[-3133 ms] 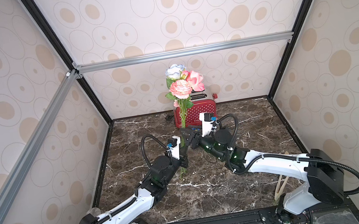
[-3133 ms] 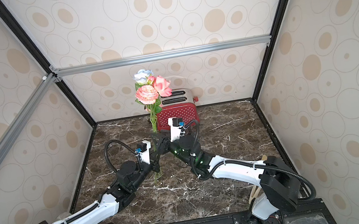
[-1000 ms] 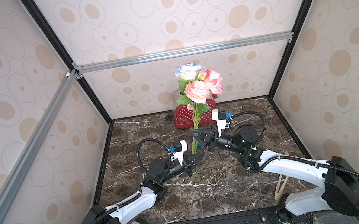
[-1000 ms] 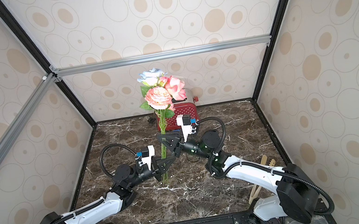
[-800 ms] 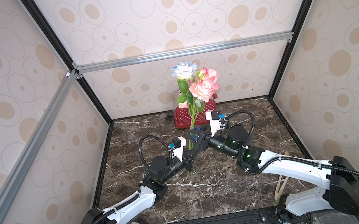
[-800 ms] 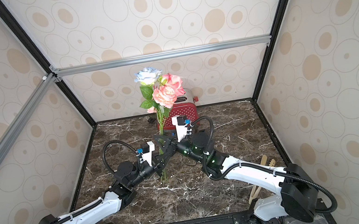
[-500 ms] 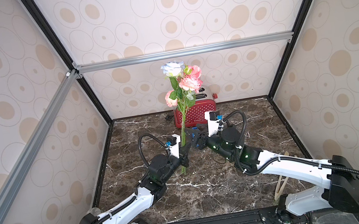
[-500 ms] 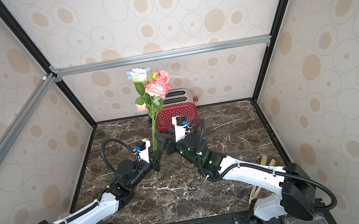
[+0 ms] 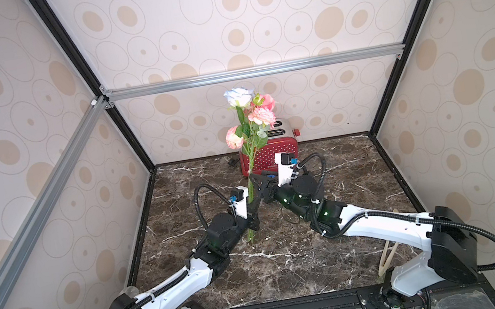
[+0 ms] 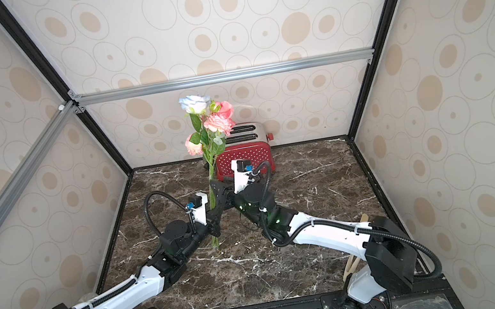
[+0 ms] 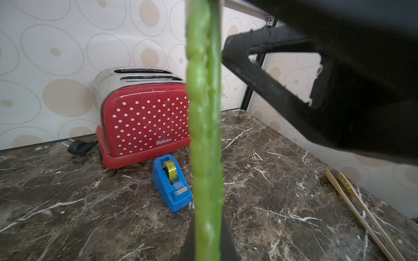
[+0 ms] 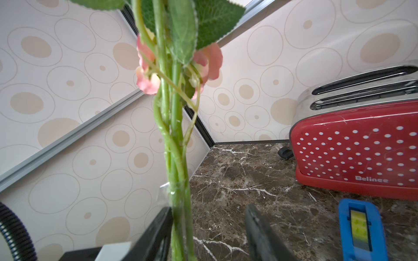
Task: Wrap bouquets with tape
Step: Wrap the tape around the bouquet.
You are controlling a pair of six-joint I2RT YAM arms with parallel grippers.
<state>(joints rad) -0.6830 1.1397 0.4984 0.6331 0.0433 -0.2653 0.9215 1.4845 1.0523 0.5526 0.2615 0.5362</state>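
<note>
The bunch of artificial pink and white flowers on long green stems [image 9: 247, 121] stands upright over the middle of the dark marble tabletop [image 9: 354, 178], between the left gripper [image 9: 252, 210] and the right gripper [image 9: 259, 183]. Behind it, against the back wall, sits the red polka-dot metal toaster [image 9: 276, 154]. The blue plastic tape dispenser [image 11: 172, 183] lies just before the toaster, and a black plug [image 11: 79, 146] lies left of it. Wooden tongs [image 9: 387, 257] lie in the near right corner.

**Bench tally: one bouquet, one tape roll**

One bouquet [image 9: 249, 135] carries four blooms: three pink-peach blooms [image 9: 262, 115] and one pale white-blue rose [image 9: 238, 96]. There is one tape roll [image 11: 170, 168], sitting in one blue dispenser [image 11: 178, 198]. One red polka-dot toaster [image 11: 144, 119] has two slots [image 11: 144, 74] and one black plug [image 11: 79, 146]. There are two wooden sticks [image 11: 345, 182] and two robot arms [image 9: 190, 272].
</note>
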